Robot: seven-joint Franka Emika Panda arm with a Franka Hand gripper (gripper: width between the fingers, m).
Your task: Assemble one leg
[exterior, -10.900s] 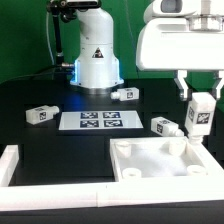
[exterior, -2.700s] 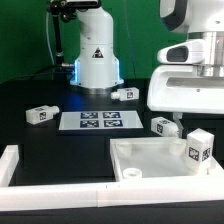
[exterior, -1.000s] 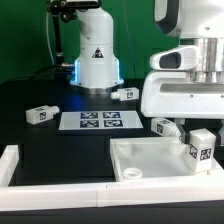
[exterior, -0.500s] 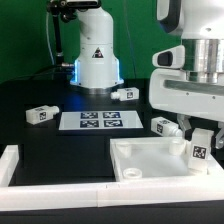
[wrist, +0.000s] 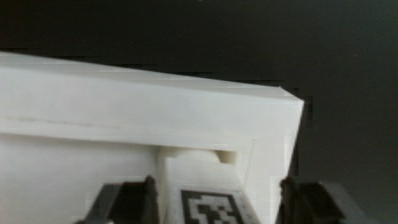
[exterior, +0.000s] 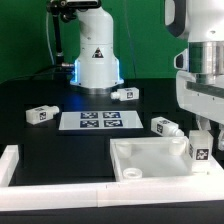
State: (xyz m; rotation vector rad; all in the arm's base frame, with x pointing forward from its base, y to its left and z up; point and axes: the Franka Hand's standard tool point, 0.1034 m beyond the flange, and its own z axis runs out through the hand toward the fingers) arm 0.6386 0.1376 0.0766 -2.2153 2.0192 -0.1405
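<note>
My gripper (exterior: 201, 147) is closing around a leg (exterior: 200, 151), a small white peg with a black-and-white tag. The leg stands upright at the near right corner of the white square tabletop (exterior: 150, 163). In the wrist view the tagged leg (wrist: 212, 199) sits between my two dark fingers (wrist: 125, 203), right at the tabletop's corner (wrist: 143, 110). The leg's lower tip is hidden. Three more legs lie loose on the black table: one at the exterior view's left (exterior: 39, 114), one near the robot base (exterior: 125, 94), one just behind the tabletop (exterior: 165, 126).
The marker board (exterior: 92, 121) lies flat in the middle of the table. The white robot base (exterior: 97, 55) stands at the back. A white raised border (exterior: 10, 166) runs along the front left.
The hand has turned and its body has shifted toward the exterior view's right. The leg stays at the tabletop's near right corner and shows a narrower face.
</note>
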